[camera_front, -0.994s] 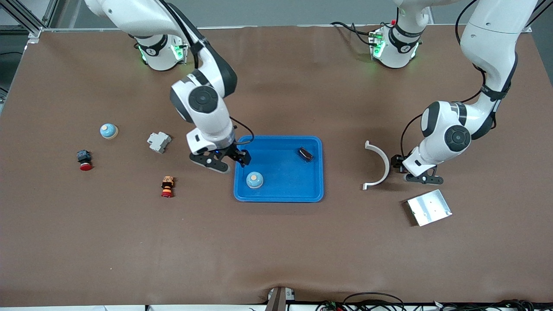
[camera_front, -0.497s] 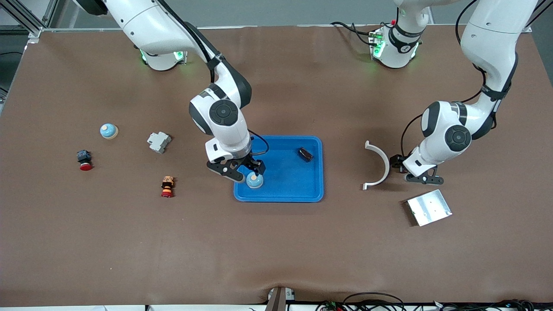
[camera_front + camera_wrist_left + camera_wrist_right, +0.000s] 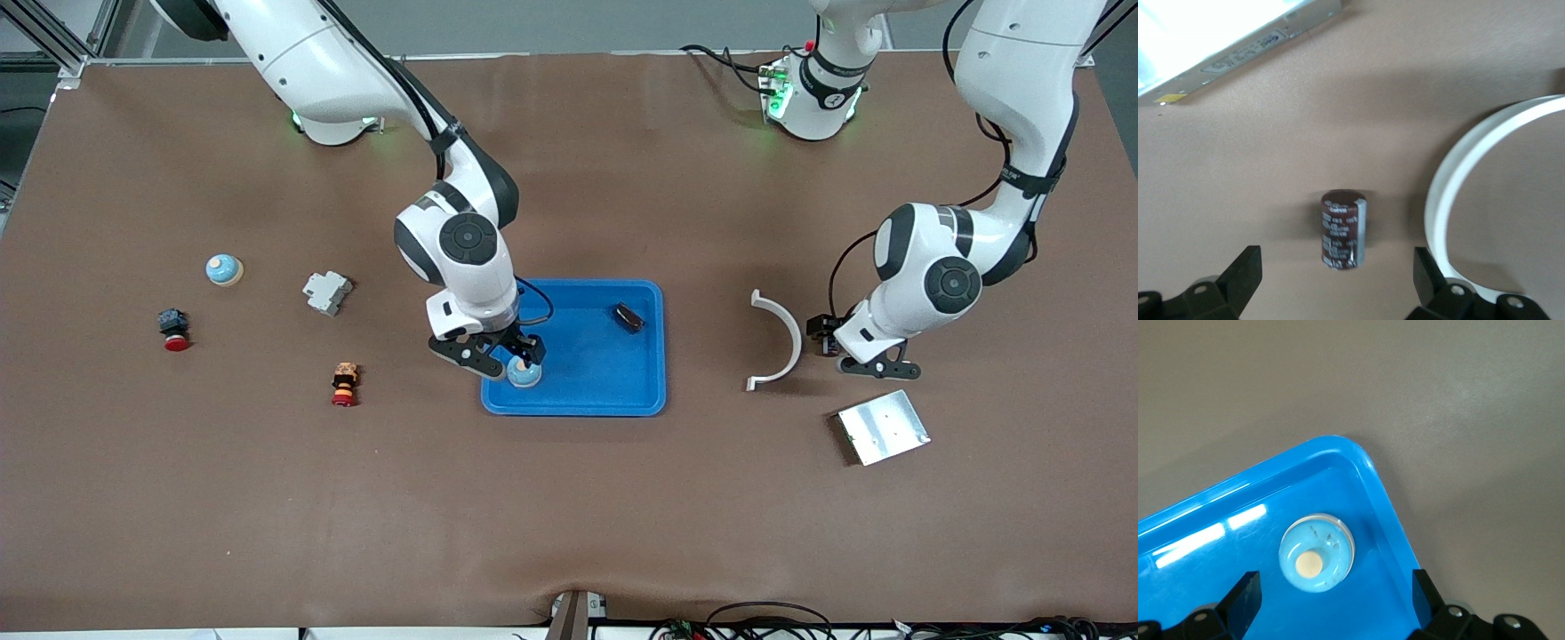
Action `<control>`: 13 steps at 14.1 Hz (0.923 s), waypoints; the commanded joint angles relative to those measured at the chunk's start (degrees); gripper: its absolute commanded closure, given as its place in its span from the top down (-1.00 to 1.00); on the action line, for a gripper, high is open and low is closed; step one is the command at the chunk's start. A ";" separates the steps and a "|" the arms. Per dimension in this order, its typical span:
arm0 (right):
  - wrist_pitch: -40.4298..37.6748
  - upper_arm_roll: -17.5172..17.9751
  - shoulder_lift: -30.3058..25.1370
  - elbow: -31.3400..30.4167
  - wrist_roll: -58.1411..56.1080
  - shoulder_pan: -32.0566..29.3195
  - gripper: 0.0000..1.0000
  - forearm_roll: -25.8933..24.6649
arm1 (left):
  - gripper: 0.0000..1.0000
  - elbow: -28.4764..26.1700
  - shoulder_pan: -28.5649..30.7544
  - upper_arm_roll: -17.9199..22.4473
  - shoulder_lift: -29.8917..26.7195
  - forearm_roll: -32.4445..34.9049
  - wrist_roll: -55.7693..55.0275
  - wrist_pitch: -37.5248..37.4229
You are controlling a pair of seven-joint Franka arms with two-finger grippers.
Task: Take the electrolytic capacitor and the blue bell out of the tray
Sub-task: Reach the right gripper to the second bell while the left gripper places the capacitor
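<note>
Two white robot arms reach over a brown table. At the table's middle sits a blue tray [image 3: 622, 404]. The right gripper [image 3: 505, 356] hangs just above the tray's corner nearest the camera at the right arm's end, its fingers spread wide on either side of a small blue bell [image 3: 524, 374] with a pale button on top. The bell rests inside the tray and is not gripped. A dark capacitor [image 3: 629, 316] lies in the tray's corner farthest from the bell.

The left gripper [image 3: 845, 351] is low over the bare table toward the left arm's end, fingers open and holding nothing. Its wrist camera shows another dark capacitor [image 3: 1343, 230] lying on the table between the open fingers, beside a curved white plastic piece [image 3: 776, 341]. A silver metal plate [image 3: 883, 427] lies nearer the camera.
</note>
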 commanded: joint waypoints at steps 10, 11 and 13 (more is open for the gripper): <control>2.90 -0.64 4.30 2.84 10.30 2.88 1.00 -4.55 | 1.00 9.34 -0.32 -8.89 -0.62 -2.41 -34.99 -10.29; 2.90 -0.73 4.30 2.93 11.00 2.97 1.00 -4.82 | 1.00 10.04 -0.50 -9.51 -0.27 -2.41 -37.37 -10.29; 2.90 -0.73 4.39 2.93 12.58 2.97 1.00 -6.39 | 1.00 11.27 -0.59 -10.91 0.61 -2.41 -40.89 -10.29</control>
